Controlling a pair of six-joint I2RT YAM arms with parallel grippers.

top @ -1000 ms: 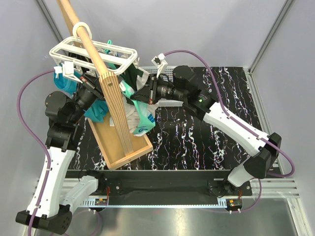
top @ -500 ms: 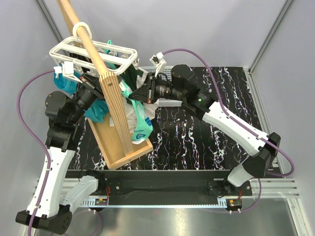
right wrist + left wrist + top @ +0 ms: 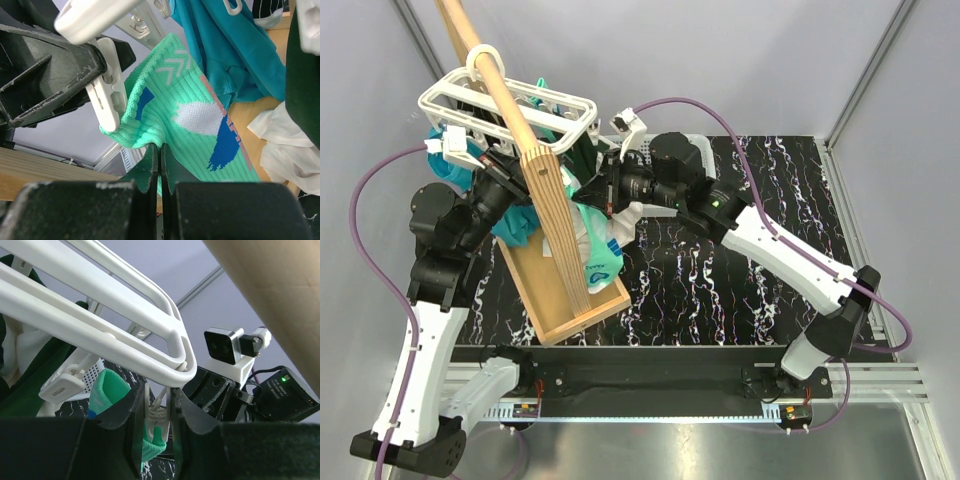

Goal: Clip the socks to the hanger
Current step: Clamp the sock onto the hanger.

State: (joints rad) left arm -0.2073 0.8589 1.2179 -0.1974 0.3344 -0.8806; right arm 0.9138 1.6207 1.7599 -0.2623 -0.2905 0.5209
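The white hanger (image 3: 510, 100) hangs by its hook loop on the wooden pole, and its frame bars run across the left wrist view (image 3: 100, 325). My left gripper (image 3: 159, 410) is shut on one of the hanger's white clips (image 3: 157, 415), pinching it from both sides. My right gripper (image 3: 160, 152) is shut on the cuff of a mint green sock (image 3: 200, 115) with white and blue patches. It holds the cuff edge right at that clip (image 3: 107, 97). The sock hangs down below the hanger (image 3: 603, 255).
A pale wooden pole and slatted stand (image 3: 555, 230) crosses in front of the left arm. A teal cloth (image 3: 515, 225) and a dark green garment (image 3: 582, 155) hang from the hanger. A white cloth (image 3: 280, 145) lies below. A grey mesh basket (image 3: 665, 150) is behind the right arm.
My right gripper has moved slightly left toward the hanger with the mint green sock. The hanger has shifted slightly left. My left gripper stays on the clip.
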